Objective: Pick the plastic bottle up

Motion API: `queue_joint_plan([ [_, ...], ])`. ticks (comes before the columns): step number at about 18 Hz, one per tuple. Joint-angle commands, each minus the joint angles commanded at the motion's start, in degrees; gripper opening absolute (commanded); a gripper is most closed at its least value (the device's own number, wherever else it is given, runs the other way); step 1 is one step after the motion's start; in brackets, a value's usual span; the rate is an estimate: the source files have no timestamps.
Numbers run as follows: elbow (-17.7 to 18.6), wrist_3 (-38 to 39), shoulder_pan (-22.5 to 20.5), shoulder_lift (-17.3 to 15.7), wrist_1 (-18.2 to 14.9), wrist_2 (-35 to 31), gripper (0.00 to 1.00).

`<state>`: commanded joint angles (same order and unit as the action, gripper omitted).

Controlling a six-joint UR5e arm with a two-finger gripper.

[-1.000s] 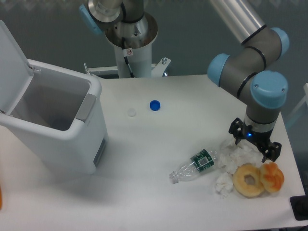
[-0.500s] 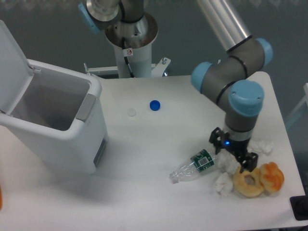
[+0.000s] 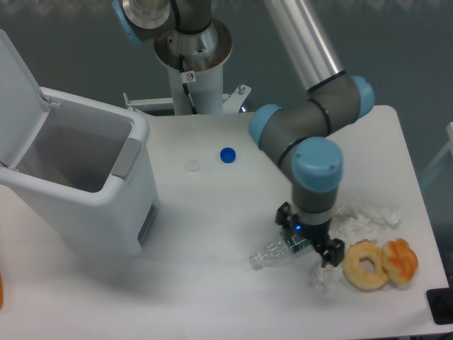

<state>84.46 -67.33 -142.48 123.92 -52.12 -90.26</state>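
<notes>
The plastic bottle (image 3: 272, 254) lies on its side on the white table (image 3: 212, 290), clear, with a dark green and white label band partly under my wrist. Its narrow neck points to the lower left. My gripper (image 3: 308, 236) hangs directly over the label end of the bottle, with its two dark fingers spread on either side of the bottle's body. The fingers are open and hold nothing. The bottle's base end is hidden behind the gripper.
A white bin (image 3: 74, 177) with its lid up stands at the left. A blue cap (image 3: 227, 154) and a small white disc (image 3: 194, 166) lie mid-table. Tissue wads (image 3: 364, 217), a doughnut (image 3: 366, 265) and an orange pastry (image 3: 400, 258) sit right of the bottle.
My arm has swung left from above the doughnut and tissues to directly over the bottle. The bottle and the other items have stayed where they were.
</notes>
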Motion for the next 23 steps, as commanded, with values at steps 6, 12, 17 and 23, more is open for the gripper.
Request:
queue_joint_plan([
  [6,2.3,0.6,2.2,0.4,0.0,-0.1,1.0],
  [12,3.9,0.0,2.9,1.4,0.3,-0.2,1.0],
  [17,3.2,0.2,3.0,3.6,0.7,-1.7,1.0],
  [23,2.8,0.7,3.9,4.4,0.7,-3.3,0.89],
])
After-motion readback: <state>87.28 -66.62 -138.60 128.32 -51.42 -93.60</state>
